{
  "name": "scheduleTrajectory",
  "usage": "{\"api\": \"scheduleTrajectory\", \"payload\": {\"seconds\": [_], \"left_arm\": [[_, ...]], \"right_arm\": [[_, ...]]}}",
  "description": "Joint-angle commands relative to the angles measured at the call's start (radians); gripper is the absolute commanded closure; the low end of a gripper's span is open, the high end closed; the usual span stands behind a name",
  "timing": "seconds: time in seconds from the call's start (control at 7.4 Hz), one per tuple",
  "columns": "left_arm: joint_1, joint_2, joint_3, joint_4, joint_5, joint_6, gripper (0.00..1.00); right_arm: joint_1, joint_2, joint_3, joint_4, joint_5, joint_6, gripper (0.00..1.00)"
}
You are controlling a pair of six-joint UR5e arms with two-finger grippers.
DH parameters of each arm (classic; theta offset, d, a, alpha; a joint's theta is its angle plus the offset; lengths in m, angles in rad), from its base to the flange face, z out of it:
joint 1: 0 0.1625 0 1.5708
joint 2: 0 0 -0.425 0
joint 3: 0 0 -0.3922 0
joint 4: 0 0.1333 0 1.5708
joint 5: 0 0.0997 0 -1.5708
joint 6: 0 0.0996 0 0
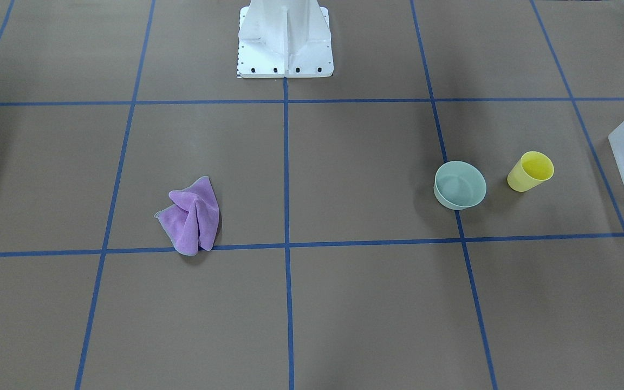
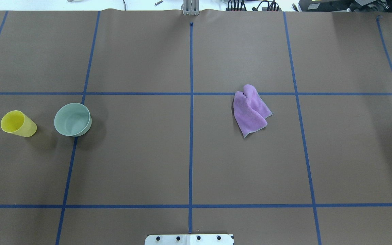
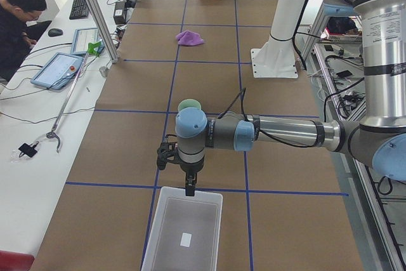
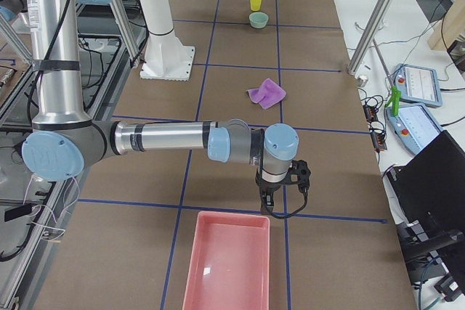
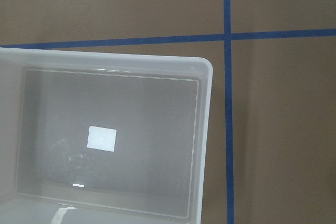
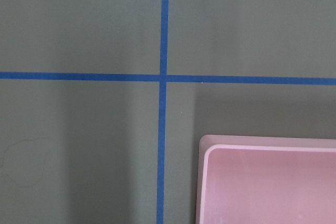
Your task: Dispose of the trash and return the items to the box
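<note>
The yellow cup (image 1: 530,171) stands upright on the brown table, next to the mint-green bowl (image 1: 460,185); both also show in the overhead view, cup (image 2: 18,124) and bowl (image 2: 72,119). The frosted-white box (image 3: 166,245) sits past them at the table's end on my left, empty but for a white label. My left gripper (image 3: 189,188) hangs over the box's rim (image 5: 206,124), between box and bowl. My right gripper (image 4: 267,207) hangs by the pink tray at the opposite end. Both show only in side views, so I cannot tell whether they are open or shut.
A crumpled purple cloth (image 1: 190,215) lies on my right half of the table, also in the overhead view (image 2: 250,110). A pink tray (image 4: 227,266) sits at the table's right end. The white robot base (image 1: 285,40) stands mid-table. An operator sits beside the table.
</note>
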Motion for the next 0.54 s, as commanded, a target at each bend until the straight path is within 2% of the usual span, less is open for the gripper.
{"api": "scheduleTrajectory", "payload": {"seconds": [0.0,0.41], "left_arm": [[0.000,-0.007,0.002,-0.001,-0.013,0.004,0.02],[-0.002,-0.004,0.008,-0.001,-0.012,0.004,0.02]], "right_arm": [[0.000,-0.019,0.017,-0.001,0.004,0.001,0.00],[0.000,-0.067,0.087,-0.001,-0.002,0.007,0.00]]}}
